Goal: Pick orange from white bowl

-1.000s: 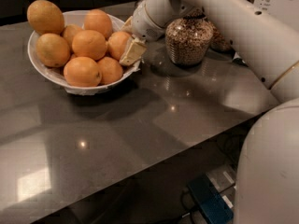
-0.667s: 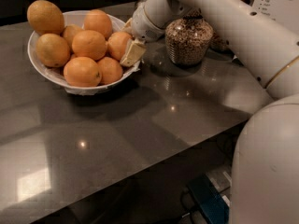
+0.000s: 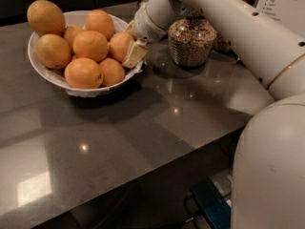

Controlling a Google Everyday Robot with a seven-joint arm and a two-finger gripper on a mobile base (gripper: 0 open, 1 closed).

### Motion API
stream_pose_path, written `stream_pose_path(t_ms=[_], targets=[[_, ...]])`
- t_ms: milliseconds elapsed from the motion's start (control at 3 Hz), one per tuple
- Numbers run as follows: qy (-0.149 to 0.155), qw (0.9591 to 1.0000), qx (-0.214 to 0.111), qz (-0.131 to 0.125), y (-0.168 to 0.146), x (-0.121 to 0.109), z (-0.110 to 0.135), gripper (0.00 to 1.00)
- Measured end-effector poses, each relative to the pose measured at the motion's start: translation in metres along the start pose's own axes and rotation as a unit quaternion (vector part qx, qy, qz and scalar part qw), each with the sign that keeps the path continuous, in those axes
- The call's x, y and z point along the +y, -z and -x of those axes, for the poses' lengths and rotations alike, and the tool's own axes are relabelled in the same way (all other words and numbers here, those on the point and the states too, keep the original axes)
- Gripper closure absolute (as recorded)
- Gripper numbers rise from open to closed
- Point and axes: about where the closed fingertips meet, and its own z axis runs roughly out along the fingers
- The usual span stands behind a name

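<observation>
The white bowl stands at the table's back left, heaped with several fruits. The orange lies at the bowl's right rim, deep orange and round. My gripper reaches in from the right over that rim. One cream finger lies against the orange's front right side, the other sits behind it, mostly hidden. The orange still rests among the other fruits. Four more deep-orange fruits lie to its left and front.
Paler yellow-orange fruits sit at the bowl's left. A glass jar of cereal stands just right of my wrist, under my arm. A printed sign stands at the back right. My white base fills the lower right, beside the table's front edge.
</observation>
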Motion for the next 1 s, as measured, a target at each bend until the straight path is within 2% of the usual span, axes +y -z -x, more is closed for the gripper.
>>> stream_pose_path(t_ms=[333, 667, 1000], targets=[[0.0, 1.0, 0.0, 0.0, 0.0, 0.0, 0.0, 0.96], [0.0, 1.0, -0.001, -0.001, 0.002, -0.002, -0.001, 1.0], [0.015, 0.9994, -0.025, -0.02, 0.027, -0.005, 0.011, 1.0]])
